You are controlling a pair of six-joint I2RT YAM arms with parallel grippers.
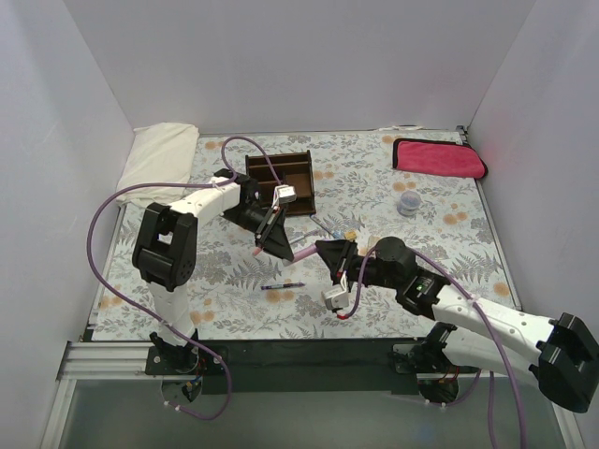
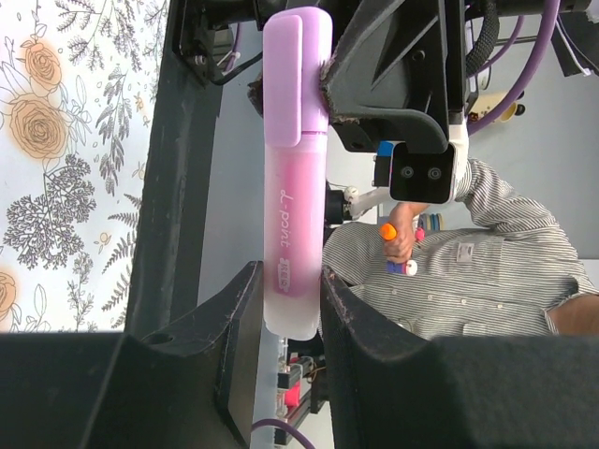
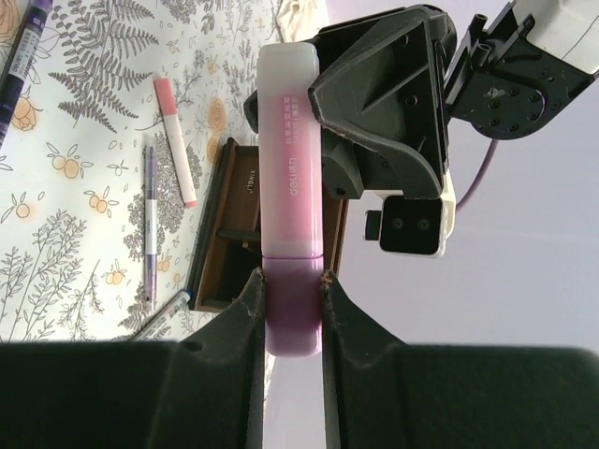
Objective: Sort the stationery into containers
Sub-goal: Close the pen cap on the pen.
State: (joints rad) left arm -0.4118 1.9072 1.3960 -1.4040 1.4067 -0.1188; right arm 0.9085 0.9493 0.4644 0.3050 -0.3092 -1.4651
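The left gripper (image 2: 290,290) and the right gripper (image 3: 292,285) are both clamped on one pink highlighter (image 2: 295,206), each at one end. They hold it in the air, near the one organizer (image 1: 292,173). The sorting seems early: at least four pens (image 3: 150,224) lie loose on the table (image 1: 225,299), and the organizer's content cannot be told.

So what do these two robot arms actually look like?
The left arm and right arm are white tubes with chunky black joints, each trailing a purple cable. The left gripper and right gripper are black, wedge-shaped, two-fingered, each beside a small white camera box.
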